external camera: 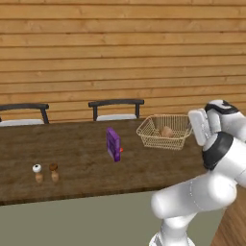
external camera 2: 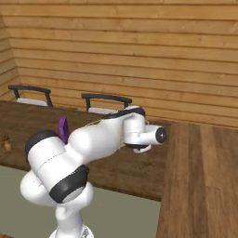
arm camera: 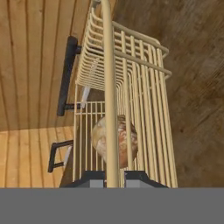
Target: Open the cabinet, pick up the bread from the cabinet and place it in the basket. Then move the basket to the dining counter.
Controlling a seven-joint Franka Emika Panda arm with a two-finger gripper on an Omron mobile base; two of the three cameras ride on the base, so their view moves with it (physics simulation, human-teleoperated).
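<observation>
Jaws narrowly clamped on the near rim of the wire basket [arm camera: 131,65], bread [arm camera: 114,141] lay inside it; basket sat on the dark wood surface [external camera: 72,153], purple box [external camera: 113,144] nearby

Basket [external camera 2: 98,122] mostly hidden behind the arm in right base view
</observation>
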